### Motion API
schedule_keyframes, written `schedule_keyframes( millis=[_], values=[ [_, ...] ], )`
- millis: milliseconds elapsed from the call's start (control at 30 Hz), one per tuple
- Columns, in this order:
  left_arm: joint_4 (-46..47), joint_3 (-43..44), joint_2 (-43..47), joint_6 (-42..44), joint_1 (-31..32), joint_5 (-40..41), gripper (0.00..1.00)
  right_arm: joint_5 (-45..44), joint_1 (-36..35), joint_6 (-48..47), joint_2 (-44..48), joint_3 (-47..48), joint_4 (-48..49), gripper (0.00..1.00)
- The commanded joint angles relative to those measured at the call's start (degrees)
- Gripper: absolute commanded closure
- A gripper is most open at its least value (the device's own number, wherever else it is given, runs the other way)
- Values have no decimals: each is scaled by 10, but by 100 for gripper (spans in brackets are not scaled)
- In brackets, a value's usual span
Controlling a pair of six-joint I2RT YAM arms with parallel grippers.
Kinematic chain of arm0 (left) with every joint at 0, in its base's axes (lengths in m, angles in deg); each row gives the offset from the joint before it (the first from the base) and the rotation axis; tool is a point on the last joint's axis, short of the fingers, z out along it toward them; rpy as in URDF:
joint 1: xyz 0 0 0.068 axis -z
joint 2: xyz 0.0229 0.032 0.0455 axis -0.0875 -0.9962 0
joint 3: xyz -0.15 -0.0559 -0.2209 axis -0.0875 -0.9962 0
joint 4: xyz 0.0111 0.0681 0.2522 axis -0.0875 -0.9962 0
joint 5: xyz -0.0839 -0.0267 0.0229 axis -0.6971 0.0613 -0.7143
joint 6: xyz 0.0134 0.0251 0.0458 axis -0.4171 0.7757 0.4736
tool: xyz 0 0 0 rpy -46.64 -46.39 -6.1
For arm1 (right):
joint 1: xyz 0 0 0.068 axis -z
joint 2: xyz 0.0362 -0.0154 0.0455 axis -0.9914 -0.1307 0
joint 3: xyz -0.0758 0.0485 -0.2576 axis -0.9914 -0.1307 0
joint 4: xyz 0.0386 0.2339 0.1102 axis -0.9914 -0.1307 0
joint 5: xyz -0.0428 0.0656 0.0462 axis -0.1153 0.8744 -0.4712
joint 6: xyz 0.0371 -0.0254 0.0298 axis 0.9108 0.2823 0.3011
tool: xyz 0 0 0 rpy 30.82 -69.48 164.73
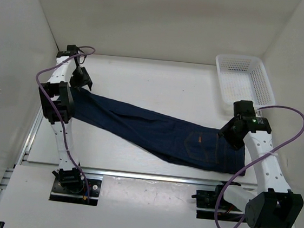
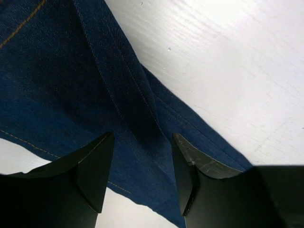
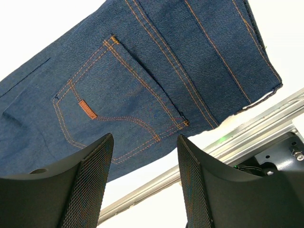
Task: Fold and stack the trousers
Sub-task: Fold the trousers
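The dark navy trousers [image 1: 156, 129] lie stretched flat across the table, leg ends at the far left, waist at the near right. My left gripper [image 1: 82, 83] hovers over the leg ends. In the left wrist view it [image 2: 142, 137] is open, with the hem cloth [image 2: 71, 85] beneath the gap between its fingers. My right gripper [image 1: 231, 135] is over the waist end. In the right wrist view it [image 3: 145, 137] is open and empty above the trousers [image 3: 166, 57], near a back pocket [image 3: 118, 99] with tan stitching.
A white mesh basket [image 1: 245, 77] stands at the back right. A metal rail [image 1: 151, 176] runs along the table's near edge and shows in the right wrist view [image 3: 228, 142]. White walls enclose the table on three sides.
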Motion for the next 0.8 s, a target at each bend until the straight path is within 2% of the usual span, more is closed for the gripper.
schedule_keyframes(
  millis=[0,133,167,200,367,533,767],
  values=[
    [12,-3,12,-3,-3,-5,37,-12,-3,-10,-8,2,9,39],
    [12,2,-1,-3,-3,-5,37,-12,-3,-10,-8,2,14,39],
    [12,2,-1,-3,-3,-5,40,-12,-3,-10,-8,2,14,39],
    [12,8,-7,-3,-3,-5,49,-12,-3,-10,-8,2,14,39],
    [4,43,-27,-3,-3,0,65,-12,-3,-10,-8,2,14,39],
    [-1,48,-22,-8,-3,0,90,-12,-3,-10,-8,2,14,39],
    [-1,42,25,-14,-3,21,90,-7,-3,-10,-8,-3,14,39]
  ],
)
